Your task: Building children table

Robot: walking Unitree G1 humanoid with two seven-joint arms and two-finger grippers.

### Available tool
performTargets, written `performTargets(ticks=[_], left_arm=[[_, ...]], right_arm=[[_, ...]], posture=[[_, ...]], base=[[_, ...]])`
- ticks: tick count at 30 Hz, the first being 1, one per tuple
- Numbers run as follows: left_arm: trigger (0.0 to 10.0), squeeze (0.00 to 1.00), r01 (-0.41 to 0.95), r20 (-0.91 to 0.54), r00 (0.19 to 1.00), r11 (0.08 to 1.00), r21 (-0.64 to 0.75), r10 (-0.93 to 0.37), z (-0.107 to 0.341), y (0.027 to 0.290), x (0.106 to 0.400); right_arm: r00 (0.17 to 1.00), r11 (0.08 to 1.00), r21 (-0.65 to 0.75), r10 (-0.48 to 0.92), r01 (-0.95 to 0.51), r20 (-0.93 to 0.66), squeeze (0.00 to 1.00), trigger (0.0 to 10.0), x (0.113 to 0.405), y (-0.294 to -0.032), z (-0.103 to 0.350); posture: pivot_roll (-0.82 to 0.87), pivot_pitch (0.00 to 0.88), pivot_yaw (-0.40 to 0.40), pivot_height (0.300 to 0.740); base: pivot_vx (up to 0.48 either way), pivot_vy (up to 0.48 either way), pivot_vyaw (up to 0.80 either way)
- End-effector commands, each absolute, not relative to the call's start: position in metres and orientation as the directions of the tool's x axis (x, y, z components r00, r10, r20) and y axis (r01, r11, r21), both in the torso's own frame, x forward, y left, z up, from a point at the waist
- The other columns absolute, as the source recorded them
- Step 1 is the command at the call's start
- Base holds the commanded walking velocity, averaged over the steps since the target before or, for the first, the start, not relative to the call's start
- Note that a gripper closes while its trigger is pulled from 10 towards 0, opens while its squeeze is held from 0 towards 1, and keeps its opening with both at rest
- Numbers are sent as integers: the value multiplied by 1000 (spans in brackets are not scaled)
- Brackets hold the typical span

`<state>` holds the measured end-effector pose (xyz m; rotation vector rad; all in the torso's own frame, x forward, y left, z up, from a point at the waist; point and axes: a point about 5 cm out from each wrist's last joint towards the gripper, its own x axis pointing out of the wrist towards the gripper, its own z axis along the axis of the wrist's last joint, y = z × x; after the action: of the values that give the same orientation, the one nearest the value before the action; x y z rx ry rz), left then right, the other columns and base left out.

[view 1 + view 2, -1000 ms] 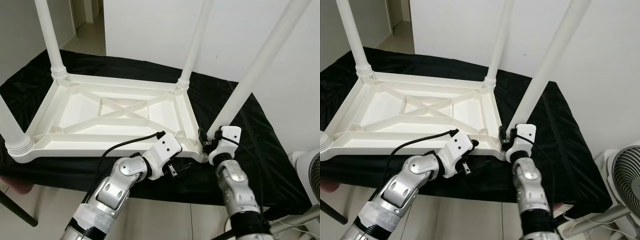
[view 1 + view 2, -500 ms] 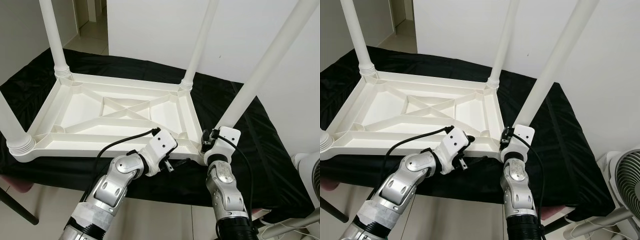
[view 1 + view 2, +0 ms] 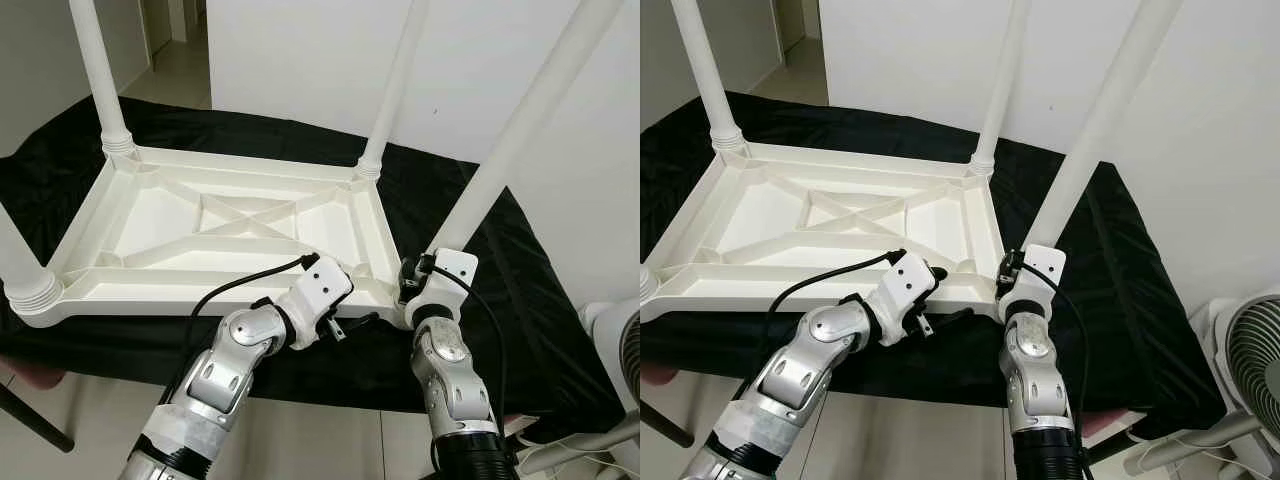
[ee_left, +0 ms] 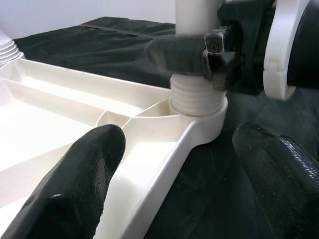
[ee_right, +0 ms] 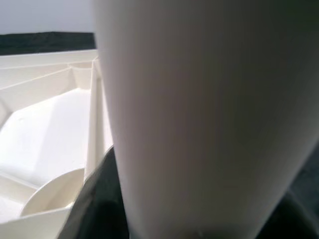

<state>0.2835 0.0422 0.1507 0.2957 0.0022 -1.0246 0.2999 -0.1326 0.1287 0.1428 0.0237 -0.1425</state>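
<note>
Children's table top (image 3: 215,228), white moulded plastic, upturned on black-draped bench (image 3: 480,250); probably light, stiff, smooth. Near-right leg (image 3: 505,140) best taken low, at threaded collar. Right gripper (image 3: 408,290) jaws clamped round leg base; left gripper (image 3: 350,325) jaws parted beside corner. Fan (image 3: 622,350) stands right, apart.

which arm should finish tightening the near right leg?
Right. The right tool is already clamped around the leg just above its socket. The left tool is open beside the tabletop edge, holding nothing.
</note>
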Motion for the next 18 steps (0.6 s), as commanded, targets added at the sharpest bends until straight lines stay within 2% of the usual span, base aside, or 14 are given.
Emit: performTargets(ticks=[1, 2, 7, 8, 9, 18], left_arm=[[10000, 0, 782, -112, 608, 568, 257, -786, 150, 41, 287], [10000, 0, 781, -111, 608, 569, 258, -786, 151, 40, 288], [10000, 0, 784, -105, 603, 563, 260, -791, 151, 38, 287], [10000, 0, 787, -105, 599, 559, 262, -794, 151, 38, 287], [10000, 0, 791, -106, 594, 554, 261, -798, 151, 37, 286], [10000, 0, 810, -111, 565, 523, 265, -818, 150, 34, 283]], right_arm=[[988, 981, 172, -68, 91, -137, 714, 10000, 286, -114, 104], [990, 981, 174, -62, 84, -127, 1000, 10000, 287, -115, 106], [997, 988, 153, -10, 21, -71, 1000, 10000, 286, -116, 113], [998, 990, 144, -2, 11, -58, 533, 10000, 286, -119, 114], [999, 989, 145, 16, -9, -46, 0, 10000, 285, -122, 114], [993, 987, 106, 122, -121, 1, 0, 10000, 286, -140, 116]], posture=[[-21, 0, -142, 740], [-22, 0, -143, 740], [-24, 0, -141, 740], [-25, 0, -141, 740], [-27, 0, -141, 740], [-29, 0, -140, 740]], base=[[0, 0, 0], [0, 0, 0], [0, 0, 0], [0, 0, 0], [0, 0, 0], [0, 0, 0]])
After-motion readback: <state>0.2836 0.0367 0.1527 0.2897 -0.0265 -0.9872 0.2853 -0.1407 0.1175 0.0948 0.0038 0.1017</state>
